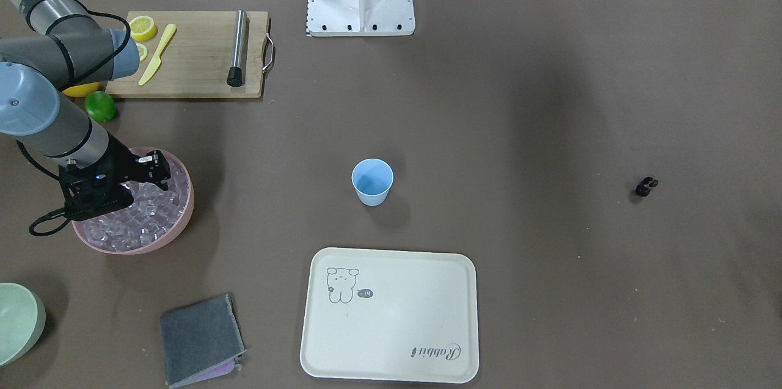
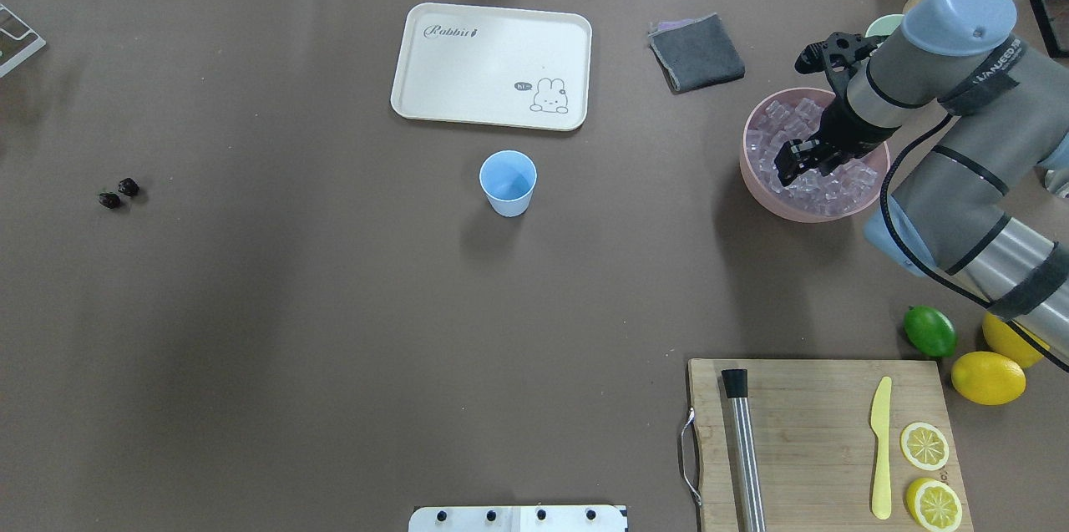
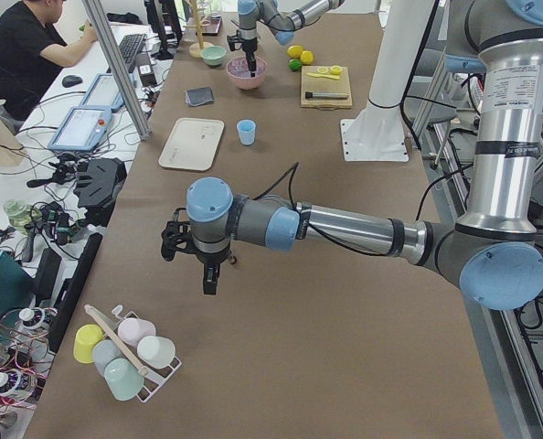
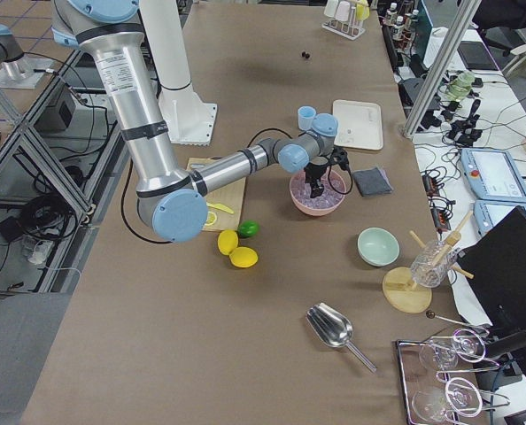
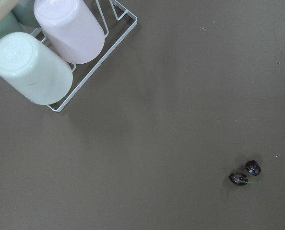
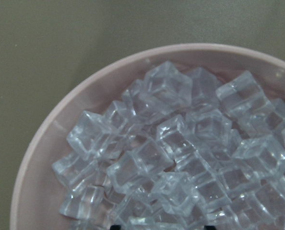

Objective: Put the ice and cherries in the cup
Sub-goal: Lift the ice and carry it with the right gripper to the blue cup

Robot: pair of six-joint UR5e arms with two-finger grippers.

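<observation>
R arm reaches over the pink bowl (image 2: 754, 173), wrist bent down, right gripper (image 2: 787, 173) dipped among the ice (image 6: 181, 158). In the wrist view its two tips sit apart at the bottom edge, ice between them. L arm lies stretched out high over the worktop (image 2: 334, 306), wrist turned so the left gripper (image 3: 209, 283) points straight down. Can't tell if its fingers are apart or together.

Counts: 1 cup (image 2: 508, 183), upright mid-worktop, nothing in it. 2 cherries (image 2: 119, 193), touching, on bare worktop well apart from the cup, on the robot's L side. Ice: many cubes, too many to count, all in the bowl. Also 1 tray (image 2: 491, 64), 1 grey cloth (image 2: 697, 53), 1 lime (image 2: 929, 331), 2 whole lemons (image 2: 988, 377), 2 lemon slices (image 2: 924, 445).
</observation>
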